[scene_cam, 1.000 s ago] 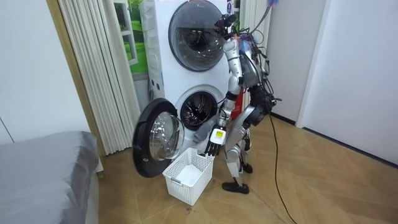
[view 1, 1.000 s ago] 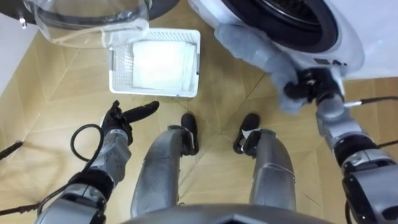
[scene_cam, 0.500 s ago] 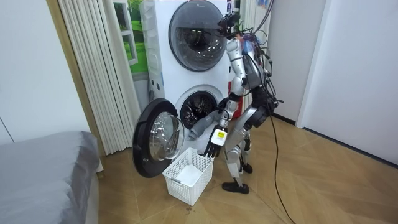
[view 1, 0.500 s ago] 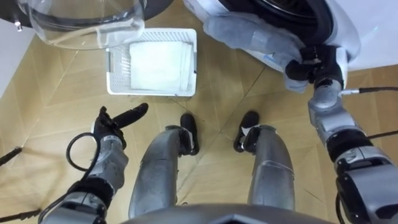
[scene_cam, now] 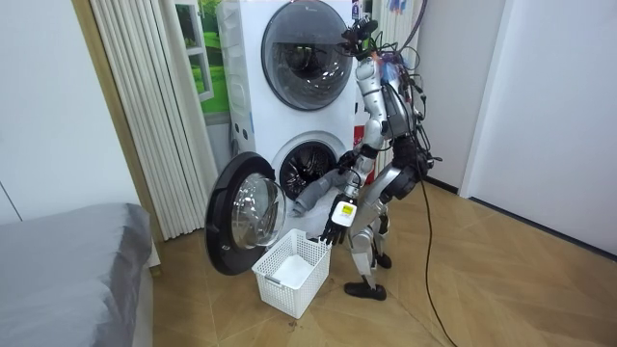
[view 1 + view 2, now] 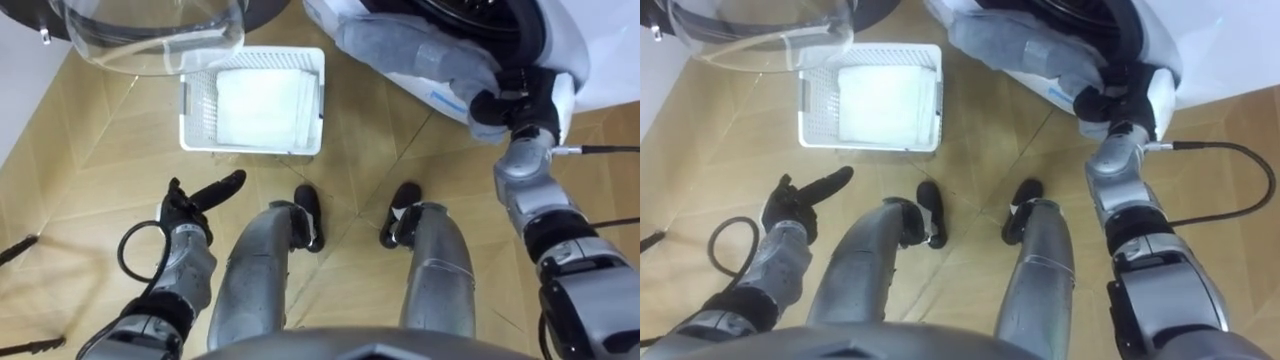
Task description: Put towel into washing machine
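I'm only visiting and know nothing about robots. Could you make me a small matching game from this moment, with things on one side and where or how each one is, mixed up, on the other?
Things:
1. towel
2. basket
3. left hand
4. washer door

Place or state:
A. on the floor, white cloth inside
B. swung open
C. gripped by the right hand at the washer's opening
D. open, holding nothing

Pairs: 1-C, 2-A, 3-D, 4-B
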Motion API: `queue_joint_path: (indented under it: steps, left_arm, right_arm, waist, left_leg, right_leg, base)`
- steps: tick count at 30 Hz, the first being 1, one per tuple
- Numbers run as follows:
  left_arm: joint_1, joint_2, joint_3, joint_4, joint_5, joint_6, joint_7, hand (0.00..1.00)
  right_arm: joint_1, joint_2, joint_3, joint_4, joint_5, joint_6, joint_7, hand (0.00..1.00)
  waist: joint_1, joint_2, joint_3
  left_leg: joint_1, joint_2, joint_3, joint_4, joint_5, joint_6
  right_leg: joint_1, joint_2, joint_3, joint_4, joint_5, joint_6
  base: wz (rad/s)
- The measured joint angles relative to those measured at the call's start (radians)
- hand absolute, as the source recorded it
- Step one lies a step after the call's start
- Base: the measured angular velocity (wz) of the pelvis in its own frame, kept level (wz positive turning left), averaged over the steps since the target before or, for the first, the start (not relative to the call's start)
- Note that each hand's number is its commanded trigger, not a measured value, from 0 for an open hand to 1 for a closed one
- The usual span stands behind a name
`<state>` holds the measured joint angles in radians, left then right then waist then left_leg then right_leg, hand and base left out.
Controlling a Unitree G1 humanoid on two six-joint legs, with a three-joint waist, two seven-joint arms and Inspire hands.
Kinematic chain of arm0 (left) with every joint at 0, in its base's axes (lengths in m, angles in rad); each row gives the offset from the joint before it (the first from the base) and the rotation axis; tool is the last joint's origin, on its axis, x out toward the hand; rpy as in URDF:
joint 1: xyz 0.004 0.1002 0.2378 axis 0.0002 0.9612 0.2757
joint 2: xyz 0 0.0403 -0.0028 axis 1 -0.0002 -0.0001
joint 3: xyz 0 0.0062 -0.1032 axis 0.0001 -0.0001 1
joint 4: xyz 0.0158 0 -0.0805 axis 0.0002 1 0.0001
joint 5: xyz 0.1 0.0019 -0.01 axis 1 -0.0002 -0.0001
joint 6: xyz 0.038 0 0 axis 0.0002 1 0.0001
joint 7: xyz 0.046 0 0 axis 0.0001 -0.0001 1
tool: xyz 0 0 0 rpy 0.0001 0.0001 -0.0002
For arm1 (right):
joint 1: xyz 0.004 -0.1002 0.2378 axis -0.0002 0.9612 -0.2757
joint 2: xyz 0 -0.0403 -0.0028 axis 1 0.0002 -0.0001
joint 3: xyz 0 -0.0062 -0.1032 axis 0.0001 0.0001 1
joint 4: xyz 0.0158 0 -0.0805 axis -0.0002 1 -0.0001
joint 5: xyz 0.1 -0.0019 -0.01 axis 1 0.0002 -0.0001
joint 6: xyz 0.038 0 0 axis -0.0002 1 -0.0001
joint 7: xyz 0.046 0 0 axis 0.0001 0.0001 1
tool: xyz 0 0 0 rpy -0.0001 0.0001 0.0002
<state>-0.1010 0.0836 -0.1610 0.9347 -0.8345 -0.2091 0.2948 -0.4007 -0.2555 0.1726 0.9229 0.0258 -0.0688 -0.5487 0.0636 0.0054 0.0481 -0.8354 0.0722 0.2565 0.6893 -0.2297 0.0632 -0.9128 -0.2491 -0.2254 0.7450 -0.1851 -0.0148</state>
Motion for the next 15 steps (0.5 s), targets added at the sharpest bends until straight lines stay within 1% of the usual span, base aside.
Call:
queue_joint_path:
  steps: [3,6,8,10,11,13,14,15]
  left_arm:
    - [0.000,0.000,-0.002,-0.004,0.000,-0.011,0.006,0.00]
    - [0.002,-0.001,-0.007,-0.013,-0.043,-0.023,0.010,0.00]
    - [0.002,-0.006,-0.008,-0.013,-0.070,-0.024,0.019,0.00]
    - [0.008,-0.014,-0.004,-0.012,-0.067,-0.025,0.030,0.00]
    - [0.011,-0.016,-0.003,-0.012,-0.066,-0.025,0.030,0.00]
    - [0.019,-0.023,-0.003,-0.013,-0.065,-0.025,0.030,0.00]
    - [0.021,-0.025,-0.003,-0.013,-0.065,-0.025,0.031,0.00]
    - [0.024,-0.030,-0.003,-0.013,-0.066,-0.025,0.040,0.00]
  right_arm:
    - [0.001,0.013,0.000,-0.008,0.007,-0.011,-0.032,1.00]
    - [0.036,0.017,0.002,-0.091,0.045,-0.011,-0.067,1.00]
    - [0.043,0.025,0.002,-0.117,0.112,-0.019,-0.091,1.00]
    - [0.046,0.037,0.001,-0.160,0.218,-0.023,-0.122,1.00]
    - [0.046,0.041,0.001,-0.166,0.236,-0.028,-0.129,1.00]
    - [0.045,0.058,-0.014,-0.171,0.301,-0.053,-0.142,1.00]
    - [0.045,0.064,-0.021,-0.171,0.321,-0.058,-0.142,1.00]
    - [0.044,0.077,-0.037,-0.173,0.373,-0.066,-0.144,1.00]
  waist:
    - [0.000,0.001,-0.0004]
    - [-0.002,0.002,-0.0011]
    - [-0.002,0.004,-0.0024]
    - [-0.006,0.004,-0.0027]
    - [-0.007,0.004,-0.0027]
    - [-0.012,0.004,-0.0030]
    - [-0.014,0.004,-0.0031]
    - [-0.020,0.004,-0.0031]
  left_leg:
    - [0.000,0.002,0.001,-0.003,0.000,0.000]
    - [-0.010,0.002,0.006,-0.004,0.000,0.000]
    - [-0.009,0.002,0.006,-0.006,0.000,0.001]
    - [-0.007,0.000,0.006,-0.010,0.001,0.002]
    - [-0.007,0.000,0.006,-0.011,0.002,0.002]
    - [-0.007,0.000,0.004,-0.014,0.003,0.004]
    - [-0.007,0.000,0.004,-0.016,0.003,0.004]
    - [-0.007,-0.002,0.005,-0.019,0.004,0.005]
  right_leg:
    - [-0.001,0.004,0.004,-0.004,0.002,-0.001]
    - [-0.016,0.004,0.006,-0.001,0.003,-0.003]
    - [-0.016,0.002,0.005,-0.001,0.004,-0.004]
    - [-0.015,-0.002,0.002,-0.001,0.004,-0.004]
    - [-0.014,-0.003,0.001,-0.002,0.004,-0.004]
    - [-0.008,-0.002,-0.002,-0.009,0.005,-0.002]
    - [-0.007,-0.002,-0.003,-0.012,0.006,-0.001]
    - [-0.005,-0.002,-0.004,-0.016,0.007,0.002]
  base:
    - [-0.01]
    - [0.00]
    - [0.00]
    - [0.04]
    - [0.05]
    - [0.06]
    - [0.05]
    - [0.05]
